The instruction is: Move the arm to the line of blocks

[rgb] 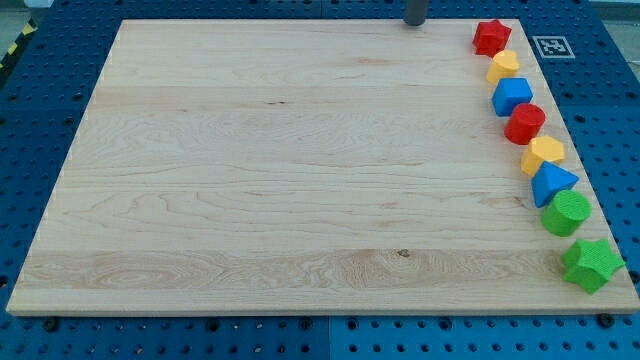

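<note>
step: get my tip (414, 24) over to the line of blocks; not there yet by my read.
how: I'd slide toward the view's right and a bit down, and stop just short of the column. Slow approach; any overshoot shoves a block off the tabletop (280, 170) edge, since the line sits right at the rim.
best entry: probably the upper end, near the red star block (490, 36). It is the closest block to the rod, with bare wood between.
arm pose: only the lower stub of the dark rod shows, at the view's top edge, upright as far as I can tell. Rest of the arm is out of frame.
tip position: near the tabletop's far edge, to the view's left of the red star, apart from it, touching nothing.
pincer: none on this rig, just the rod, so no spread or pinching state to give.
line of blocks: runs down the view's right edge, top to bottom, slanting slightly rightward.
order: red star, yellow block (503, 65) (shape unclear), blue cube block (511, 96), red block (524, 123) (looks round), yellow block lower down (543, 154), blue triangle block (551, 184), green cylinder block (566, 213), green star block (591, 264).
spacing: neighbours touch or nearly touch; the green star sits a little apart at the bottom.
risk: glancing contact likely rotates the red star rather than moving it cleanly.
other: fiducial tag (551, 46) off the tabletop at upper right, clear of the path.
</note>
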Controlling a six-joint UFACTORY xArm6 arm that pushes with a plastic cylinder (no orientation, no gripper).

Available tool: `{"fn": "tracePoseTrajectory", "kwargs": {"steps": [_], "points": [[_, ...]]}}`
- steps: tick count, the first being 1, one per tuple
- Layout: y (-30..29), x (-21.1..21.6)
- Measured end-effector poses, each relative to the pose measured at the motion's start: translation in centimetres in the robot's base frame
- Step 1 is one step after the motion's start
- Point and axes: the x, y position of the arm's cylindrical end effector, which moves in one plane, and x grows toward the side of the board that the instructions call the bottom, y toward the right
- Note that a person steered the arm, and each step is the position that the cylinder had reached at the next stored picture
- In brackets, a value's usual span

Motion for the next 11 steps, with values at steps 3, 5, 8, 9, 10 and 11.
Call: {"fn": "tracePoseTrajectory", "kwargs": {"steps": [3, 5, 8, 9, 10, 11], "points": [[10.3, 0.0], [16.1, 3.1], [16.3, 13.1], [16.3, 14.1], [15.8, 16.1], [14.6, 17.8]]}}
